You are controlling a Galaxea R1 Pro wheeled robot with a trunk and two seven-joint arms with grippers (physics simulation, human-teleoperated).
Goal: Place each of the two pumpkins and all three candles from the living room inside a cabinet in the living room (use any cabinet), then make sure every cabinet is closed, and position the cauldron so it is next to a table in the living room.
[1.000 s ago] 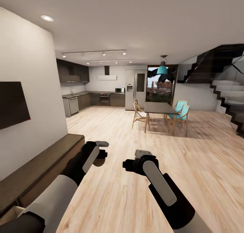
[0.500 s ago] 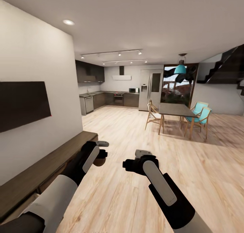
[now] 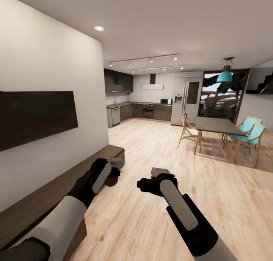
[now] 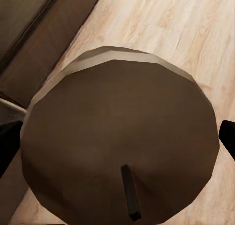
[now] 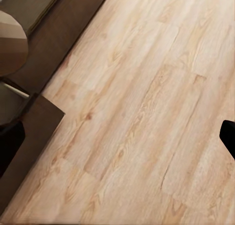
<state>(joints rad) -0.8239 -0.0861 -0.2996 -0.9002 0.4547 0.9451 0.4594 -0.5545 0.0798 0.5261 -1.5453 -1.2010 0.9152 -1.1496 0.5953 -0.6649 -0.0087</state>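
Note:
In the left wrist view a stubby round candle (image 4: 122,141) with a short dark wick sits between the dark fingertips (image 4: 6,146); shade makes it look brownish. The head view has my left gripper (image 3: 112,173) shut on that candle (image 3: 111,180), just off the front of the long dark-brown cabinet (image 3: 57,189) under the black TV (image 3: 34,117). My right gripper (image 3: 146,184) hangs open over bare wood floor with nothing between its fingers (image 5: 227,134). The right wrist view catches the candle (image 5: 10,43) and the cabinet (image 5: 73,14) at one edge. Pumpkins and cauldron are out of view.
Light wood floor (image 3: 159,154) runs ahead to a grey kitchen (image 3: 148,111) at the back. A dining table (image 3: 216,126) with wooden and teal chairs (image 3: 250,130) stands at the right. A white wall (image 3: 49,67) closes the left side.
The whole head view has swung left, so the kitchen and dining table sit further right and the stairs have almost left the picture. Both arms hold the same pose in the picture.

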